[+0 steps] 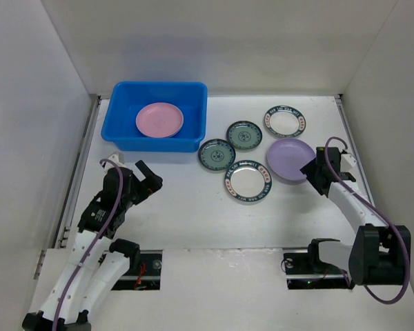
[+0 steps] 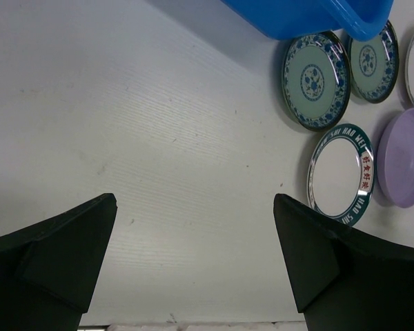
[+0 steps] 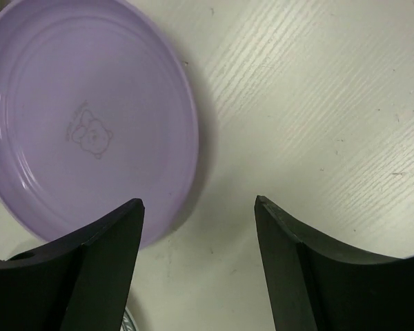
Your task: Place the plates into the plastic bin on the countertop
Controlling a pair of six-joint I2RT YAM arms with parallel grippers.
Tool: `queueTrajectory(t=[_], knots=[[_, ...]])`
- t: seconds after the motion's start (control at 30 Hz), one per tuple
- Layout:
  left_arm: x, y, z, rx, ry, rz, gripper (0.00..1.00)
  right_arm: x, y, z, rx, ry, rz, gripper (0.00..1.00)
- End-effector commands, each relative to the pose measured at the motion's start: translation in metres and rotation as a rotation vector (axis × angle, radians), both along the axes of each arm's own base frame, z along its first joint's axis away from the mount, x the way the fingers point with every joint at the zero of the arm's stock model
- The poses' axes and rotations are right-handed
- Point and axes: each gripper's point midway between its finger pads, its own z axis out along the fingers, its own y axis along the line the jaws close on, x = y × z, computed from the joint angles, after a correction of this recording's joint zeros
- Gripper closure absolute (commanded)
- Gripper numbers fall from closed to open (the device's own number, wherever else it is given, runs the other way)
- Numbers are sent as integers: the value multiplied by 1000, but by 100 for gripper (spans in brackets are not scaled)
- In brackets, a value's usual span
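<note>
Six plates: one is sitting in the bin, five are lying out on the countertop [image 1: 193, 214].
Bin [image 1: 155, 143]: blue tub, sitting at the far-left corner of the worktop.
Pink plate [image 1: 159, 119]: lying flat inside the bin, roughly centred.
Near green plate [image 1: 217, 154]: lying just beside the bin's near right corner.
Far green plate [image 1: 244, 135]: lying just right of the first, mid-worktop.
Far white plate [image 1: 286, 121]: lying toward the far-right corner.
Near white plate [image 1: 247, 182]: lying mid-worktop, just beside the lavender plate.
Lavender plate [image 1: 290, 158]: lying toward the right edge.
Left claw [image 2: 194, 201]: spread wide, gripping nothing, hovering over bare worktop near the left edge, on the near side of the bin.
Right claw [image 3: 198, 202]: spread, gripping nothing, hanging at the lavender plate's rim; one finger is overlapping the rim, the other is over bare worktop.
</note>
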Motion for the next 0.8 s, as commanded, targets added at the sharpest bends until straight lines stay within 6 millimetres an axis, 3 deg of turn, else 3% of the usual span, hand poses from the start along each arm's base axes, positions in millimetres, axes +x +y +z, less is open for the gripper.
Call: queueTrajectory(t=[0.0, 0.33, 0.43, 0.53, 0.67, 0.77], knots=[[8, -6, 5, -32, -31, 1, 0, 12, 1, 1, 84, -64, -37, 29], [7, 1, 3, -30, -20, 34, 0, 34, -5, -33, 186, -62, -70, 35], [6, 2, 1, -28, -14, 39, 0, 38, -4, -41, 200, -43, -62, 48], [7, 4, 2, -28, -14, 47, 0, 39, -2, -42, 200, -40, -56, 70], [9, 5, 3, -26, -15, 53, 0, 37, -2, -17, 196, -97, -60, 90], [11, 5, 2, -23, -9, 54, 0, 35, -7, 34, 158, -188, -77, 93]])
